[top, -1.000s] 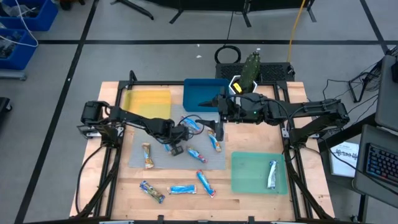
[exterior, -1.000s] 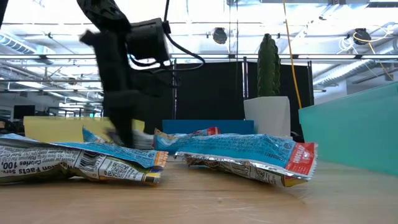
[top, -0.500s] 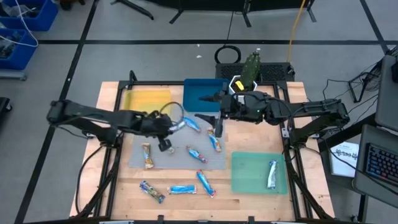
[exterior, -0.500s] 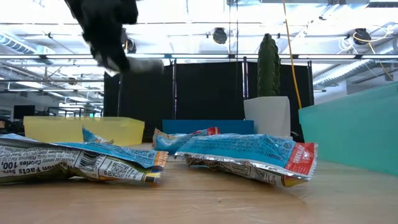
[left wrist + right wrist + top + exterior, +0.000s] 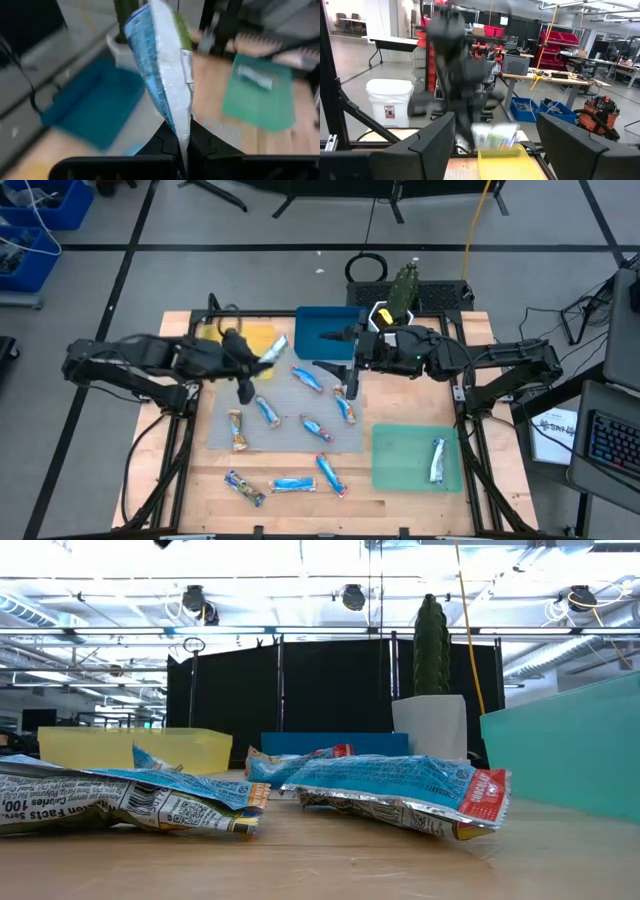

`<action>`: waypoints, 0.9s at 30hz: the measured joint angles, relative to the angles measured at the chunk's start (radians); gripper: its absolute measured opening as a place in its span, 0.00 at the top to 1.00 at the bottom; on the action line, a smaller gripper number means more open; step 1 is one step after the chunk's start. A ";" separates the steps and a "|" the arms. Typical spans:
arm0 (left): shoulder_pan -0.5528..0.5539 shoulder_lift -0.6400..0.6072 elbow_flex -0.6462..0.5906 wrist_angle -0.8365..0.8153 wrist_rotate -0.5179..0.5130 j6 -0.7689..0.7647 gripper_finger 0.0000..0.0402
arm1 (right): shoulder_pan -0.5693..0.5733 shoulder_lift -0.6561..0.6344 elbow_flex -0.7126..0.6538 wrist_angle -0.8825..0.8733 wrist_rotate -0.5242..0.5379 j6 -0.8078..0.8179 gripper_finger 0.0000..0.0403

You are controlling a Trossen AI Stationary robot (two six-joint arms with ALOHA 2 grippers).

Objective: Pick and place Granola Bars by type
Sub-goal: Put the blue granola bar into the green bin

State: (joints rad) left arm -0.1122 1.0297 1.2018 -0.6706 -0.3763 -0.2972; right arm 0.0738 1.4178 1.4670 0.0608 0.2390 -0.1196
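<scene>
Now our left pincer [image 5: 262, 360] is clamped on one granola bar [image 5: 162, 75], blue/silver wrapper, held up in the air over the edge of the yellow tray [image 5: 238, 340]. Our right pincer [image 5: 345, 376] hangs w/ fingers apart just beside the blue tray [image 5: 325, 330], nothing in it. Around them, several bars lie on the grey mat [image 5: 290, 435], three more on the bare wooden surface [image 5: 300, 510] nearer the front, one bar in the green tray [image 5: 400, 460]. Low view shows bars [image 5: 395, 790] lying flat, close to the camera.
</scene>
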 joint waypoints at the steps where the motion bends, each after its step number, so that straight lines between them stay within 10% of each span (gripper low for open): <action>1: 0.001 0.000 0.025 -0.001 -0.010 0.020 0.98 | 0.000 0.000 0.000 0.000 0.000 0.000 0.33; 27: -0.020 0.044 0.233 0.154 -0.007 0.247 0.98 | 0.000 0.000 0.000 0.006 -0.001 0.012 0.33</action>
State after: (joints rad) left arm -0.1322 1.0739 1.4349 -0.5166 -0.3831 -0.0504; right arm 0.0738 1.4178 1.4670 0.0673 0.2380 -0.1075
